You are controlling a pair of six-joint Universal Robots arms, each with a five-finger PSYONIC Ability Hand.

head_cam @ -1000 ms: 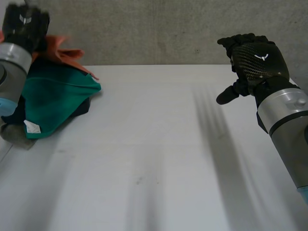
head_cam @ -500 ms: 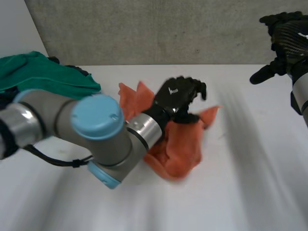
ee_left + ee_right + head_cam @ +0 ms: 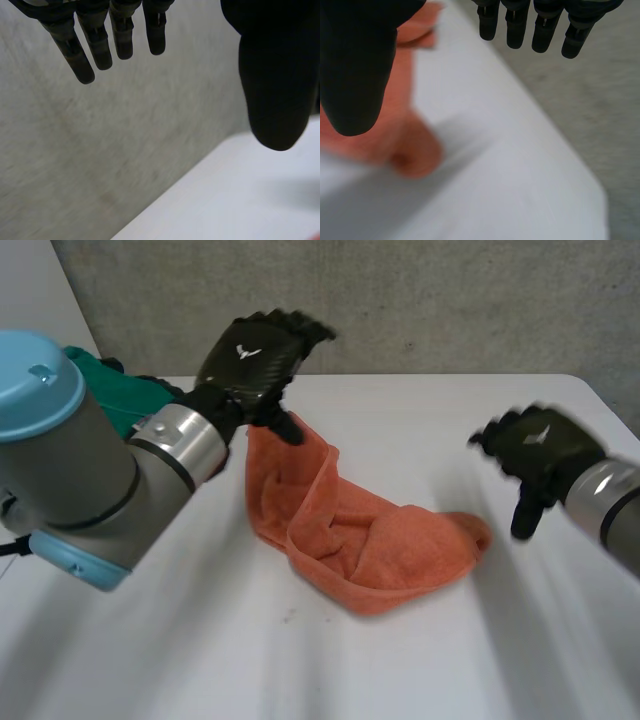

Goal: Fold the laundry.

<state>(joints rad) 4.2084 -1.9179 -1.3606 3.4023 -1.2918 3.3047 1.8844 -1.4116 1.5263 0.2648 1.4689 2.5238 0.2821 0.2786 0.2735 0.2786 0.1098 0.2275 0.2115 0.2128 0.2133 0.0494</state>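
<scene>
An orange cloth point(image 3: 380, 545) lies crumpled in the middle of the white table point(image 3: 420, 670), one end rising toward the back left. My left hand point(image 3: 255, 355) hovers just over that raised end, its thumb close to the cloth's edge. In the left wrist view its fingers point(image 3: 115, 35) are straight and apart from the thumb, with nothing between them. My right hand point(image 3: 545, 450) is low beside the cloth's right end, a little apart from it. Its fingers point(image 3: 540, 25) hang straight, and the orange cloth point(image 3: 415, 150) lies under its thumb side.
A pile of laundry topped by a green cloth point(image 3: 115, 400) sits at the table's back left, behind my left arm. A grey wall point(image 3: 450, 300) runs behind the table. The table's right edge point(image 3: 580, 170) lies off to the right of my right hand.
My left arm swung from the pile to the middle with the orange cloth, then opened, let go and drew back and up. My right hand dropped from high at the right to beside the cloth.
</scene>
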